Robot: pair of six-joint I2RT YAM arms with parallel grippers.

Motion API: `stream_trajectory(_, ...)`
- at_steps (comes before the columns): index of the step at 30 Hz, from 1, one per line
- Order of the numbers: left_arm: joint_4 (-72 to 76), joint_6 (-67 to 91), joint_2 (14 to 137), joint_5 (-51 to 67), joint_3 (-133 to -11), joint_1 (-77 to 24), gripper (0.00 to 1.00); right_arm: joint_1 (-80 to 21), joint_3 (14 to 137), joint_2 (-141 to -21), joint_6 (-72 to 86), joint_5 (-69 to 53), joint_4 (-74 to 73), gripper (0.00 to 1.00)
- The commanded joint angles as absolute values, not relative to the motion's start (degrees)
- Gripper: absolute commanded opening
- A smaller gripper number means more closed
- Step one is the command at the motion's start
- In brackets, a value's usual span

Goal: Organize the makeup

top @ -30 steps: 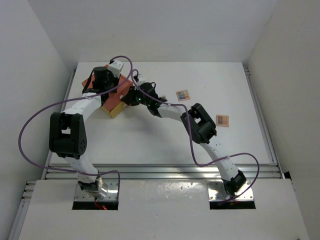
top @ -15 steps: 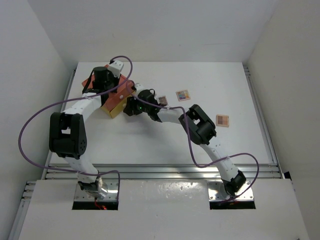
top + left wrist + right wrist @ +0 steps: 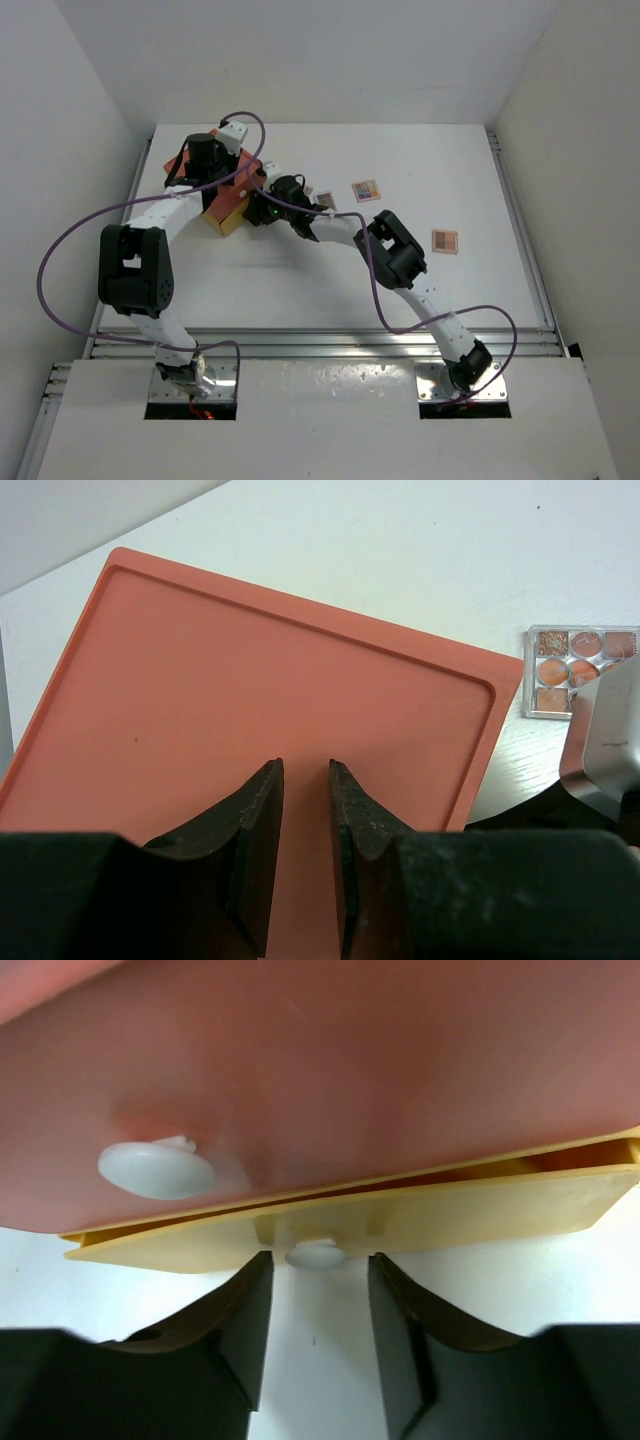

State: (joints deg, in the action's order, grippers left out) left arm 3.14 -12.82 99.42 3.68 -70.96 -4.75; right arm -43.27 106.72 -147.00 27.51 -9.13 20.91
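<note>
Right wrist: box (image 3: 400,1215) edge faces the parted right claw (image 3: 318,1270).

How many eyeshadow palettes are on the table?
3 palettes: one near the orange box, one just right of it, one nearer the table's right edge. More may be hidden.

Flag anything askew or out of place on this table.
The orange-and-yellow box sits skewed to the table edges. In the right wrist view its orange lid is not flush with the yellow base: a gap opens toward the right. Three palettes lie scattered on the table outside the box.
</note>
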Motion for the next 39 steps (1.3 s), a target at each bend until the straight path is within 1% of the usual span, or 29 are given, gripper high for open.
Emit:
stream_trajectory(1, -5.54, -11.6, 100.81, 5.89, -68.29, -4.48, 0.31, -43.51, 109.69, -147.57, 25.4, -8.53, 23.47, 0.42)
stream_trajectory(2, -5.54, -11.6, 100.81, 5.89, -68.29, -4.48, 0.31, -43.51, 109.43, -147.57, 25.4, -8.61, 23.73, 0.38)
stream_trajectory(4, -5.54, -11.6, 100.81, 5.89, -68.29, -4.48, 0.31, -43.5, 109.34, -147.3, 25.05, -8.61, 24.26, 0.34)
stream_trajectory(5, -5.54, -11.6, 100.81, 5.89, -68.29, -4.48, 0.31, -43.51, 109.16, -146.96, 24.96, -8.7, 24.43, 0.29)
stream_trajectory(7, -5.54, -11.6, 100.81, 5.89, -68.29, -4.48, 0.31, -43.51, 109.07, -147.04, 24.87, -8.62, 24.61, 0.24)
stream_trajectory(8, -5.54, -11.6, 100.81, 5.89, -68.29, -4.48, 0.31, -43.51, 108.55, -147.04, 24.7, -8.87, 24.96, 0.18)
stream_trajectory(11, -6.06, -11.6, 100.81, 5.89, -68.29, -4.48, 0.31, -43.51, 107.84, -146.51, 24.44, -8.88, 25.57, 0.11)
stream_trajectory(13, -6.06, -11.6, 100.81, 5.89, -68.29, -4.48, 0.31, -43.51, 106.71, -145.82, 24.17, -9.58, 25.84, 0.0)
stream_trajectory(17, -6.59, -11.6, 100.81, 5.89, -68.29, -4.48, 0.31, -43.42, 100.47, -141.51, 22.68, -10.37, 27.86, 0.0)
stream_trajectory(19, -6.59, -11.6, 100.81, 5.36, -68.29, -4.48, 0.31, -43.59, 94.78, -138.53, 21.19, -11.33, 28.83, 0.0)
stream_trajectory(20, -6.59, -11.6, 100.81, 5.36, -68.29, -4.48, 0.31, -43.51, 93.44, -135.12, 20.75, -11.6, 29.0, 0.0)
stream_trajectory(25, -6.59, -11.6, 101.34, 5.36, -68.82, -4.48, 0.31, -43.68, 75.81, -127.63, 22.06, -14.76, 33.48, 0.0)
stream_trajectory(28, -7.12, -11.6, 101.34, 5.36, -69.35, -4.48, 0.31, -44.12, 70.78, -122.88, 21.45, -15.38, 34.54, 0.0)
stream_trajectory(30, -7.73, -11.6, 101.86, 5.36, -69.87, -4.48, 0.31, -44.3, 70.22, -122.96, 20.83, -15.12, 34.45, 0.0)
stream_trajectory(31, -7.73, -11.6, 101.87, 5.36, -69.87, -4.48, 0.31, -44.21, 71.7, -123.39, 20.48, -14.94, 34.28, 0.09)
stream_trajectory(32, -7.73, -11.6, 101.87, 5.36, -69.87, -4.48, 0.31, -44.03, 72.68, -124.01, 20.57, -14.68, 34.19, 0.38)
stream_trajectory(33, -7.73, -11.6, 101.87, 5.88, -69.87, -4.48, 0.31, -43.86, 75.3, -126.28, 20.65, -14.68, 34.1, 0.45)
stream_trajectory(34, -7.73, -11.6, 101.87, 5.89, -69.87, -4.48, 0.31, -43.77, 76.98, -127.34, 19.87, -12.68, 32.97, 0.48)
stream_trajectory(35, -7.73, -11.6, 101.87, 5.89, -69.87, -4.48, 0.31, -43.77, 80.56, -128.4, 19.69, -12.05, 32.52, 0.53)
stream_trajectory(36, -7.73, -11.6, 101.87, 5.89, -69.87, -4.48, 0.31, -42.29, 84.95, -132.15, 19.25, -11.17, 32.0, 0.55)
stream_trajectory(38, -7.21, -12.12, 101.34, 5.89, -69.87, -4.48, 0.31, -43.33, 93.56, -136.46, 19.68, -9.76, 31.12, 0.55)
stream_trajectory(39, -6.6, -12.13, 101.34, 5.89, -69.26, -4.48, 0.31, -43.07, 95.26, -138.93, 20.47, -9.76, 30.94, 0.55)
